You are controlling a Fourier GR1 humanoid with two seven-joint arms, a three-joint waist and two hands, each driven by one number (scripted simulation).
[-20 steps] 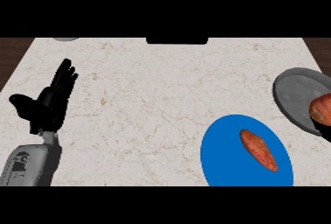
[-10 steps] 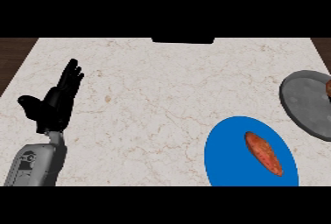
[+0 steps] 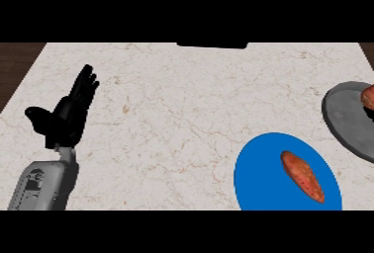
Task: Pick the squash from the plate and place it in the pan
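Note:
The orange-red squash (image 3: 369,96) shows only partly at the right edge, over the grey pan (image 3: 343,118). Just under it is a dark sliver of my right hand (image 3: 370,113), which is curled on the squash; the rest of the hand is cut off by the edge. The blue plate (image 3: 256,183) lies at the lower right. A long reddish-orange vegetable (image 3: 302,176) lies on it. My left hand (image 3: 67,111) stands open at the left, fingers up, resting.
The marble counter (image 3: 190,99) runs across the whole view. A dark object (image 3: 211,45) sits at its far edge. Brown floor (image 3: 18,64) shows past the counter's left edge.
The pan and squash have slid toward the right edge of the view. The squash has moved toward the pan's far side. My left hand has not moved.

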